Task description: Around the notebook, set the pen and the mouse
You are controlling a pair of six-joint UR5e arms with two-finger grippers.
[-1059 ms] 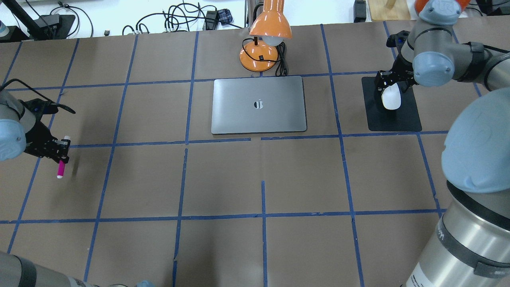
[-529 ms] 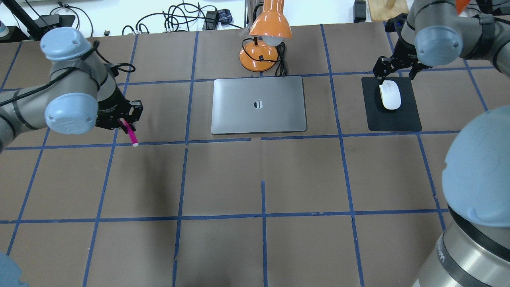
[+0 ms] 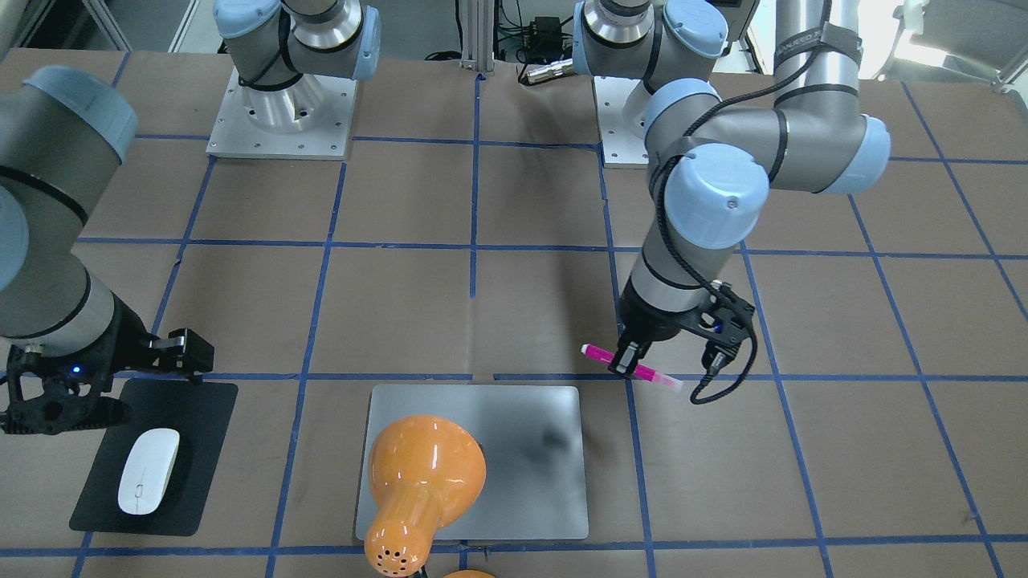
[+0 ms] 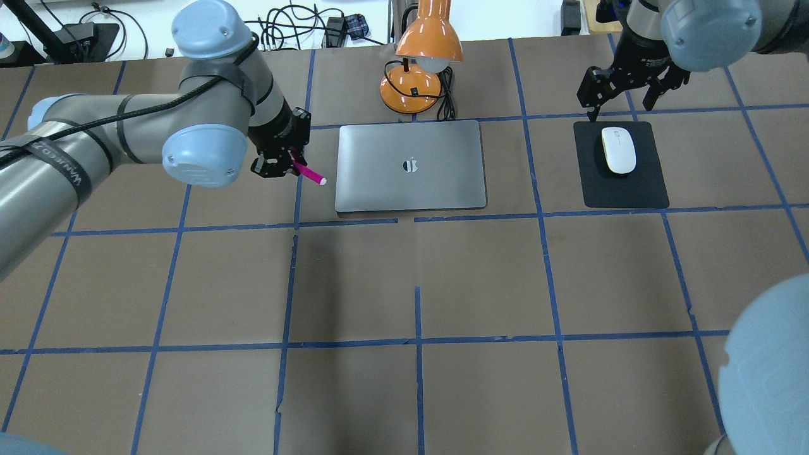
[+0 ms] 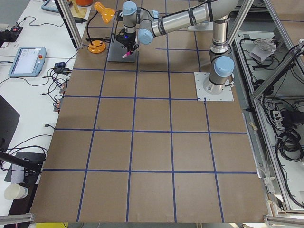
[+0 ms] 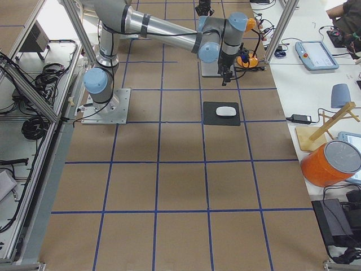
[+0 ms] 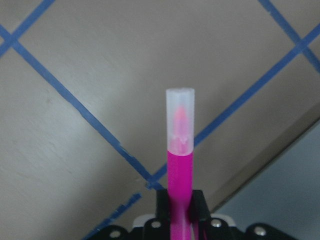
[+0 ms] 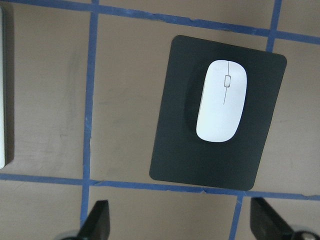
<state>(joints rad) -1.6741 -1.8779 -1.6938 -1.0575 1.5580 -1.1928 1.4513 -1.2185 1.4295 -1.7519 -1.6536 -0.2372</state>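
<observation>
We just swung the pen (image 4: 308, 173), pinched in our left gripper (image 4: 291, 165), up beside the notebook (image 4: 379, 180); our right gripper (image 4: 620, 107) is open, off the mouse (image 4: 618, 150), so carrying the pen to the notebook's near side and setting it down remain.

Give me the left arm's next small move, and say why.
Probably bring the left end effector over to the notebook's near side, lower it until the pen touches the table, then open it. It is shut on the pen, held tilted just beside the notebook on the robot's left, apparently off the surface. The mouse lies on the black mat on the notebook's other side, the right end effector open beyond it.
</observation>
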